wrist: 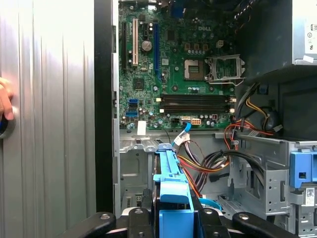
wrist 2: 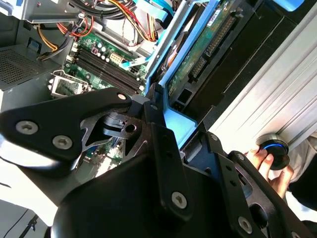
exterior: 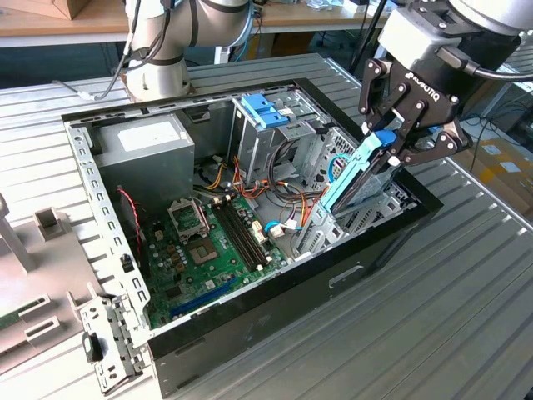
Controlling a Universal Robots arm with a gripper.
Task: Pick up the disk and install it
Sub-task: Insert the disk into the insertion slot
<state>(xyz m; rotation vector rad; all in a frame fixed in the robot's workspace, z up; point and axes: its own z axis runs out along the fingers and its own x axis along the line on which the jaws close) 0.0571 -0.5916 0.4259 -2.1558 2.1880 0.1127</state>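
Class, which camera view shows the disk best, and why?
The exterior view: there the disk is seen along its length, tilted, gripped by the gripper, lower end inside the computer case. The second wrist view shows its circuit-board face and a blue piece close up; the first wrist view shows its blue edge end-on.

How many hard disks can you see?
1: the disk, held by the gripper, tilted over the computer case at the exterior view's right. Others may sit hidden inside the drive cage.
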